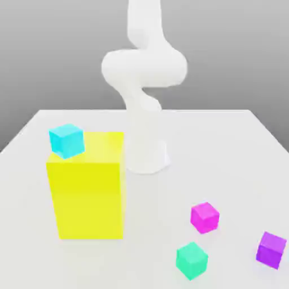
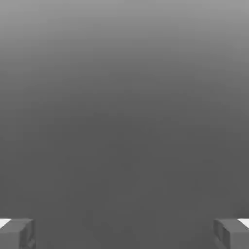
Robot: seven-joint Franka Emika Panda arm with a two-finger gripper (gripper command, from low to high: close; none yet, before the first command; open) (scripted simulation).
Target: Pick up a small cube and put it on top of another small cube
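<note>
In the exterior view, a smooth white robot arm is rising from its base at the back of a flat white table. A tall matte yellow block is standing toward this view's left, and a small sky-blue cube is sitting on its top, at the left edge. Toward the view's right, the small plain sea-green cube is resting on the table, just in front of the small magenta-pink cube and apart from it. A darker violet-purple cube is lying farther right. In the hand view, the gripper is hanging released, its two grey fingertips standing wide apart over a plain grey backdrop, grasping nothing.
</note>
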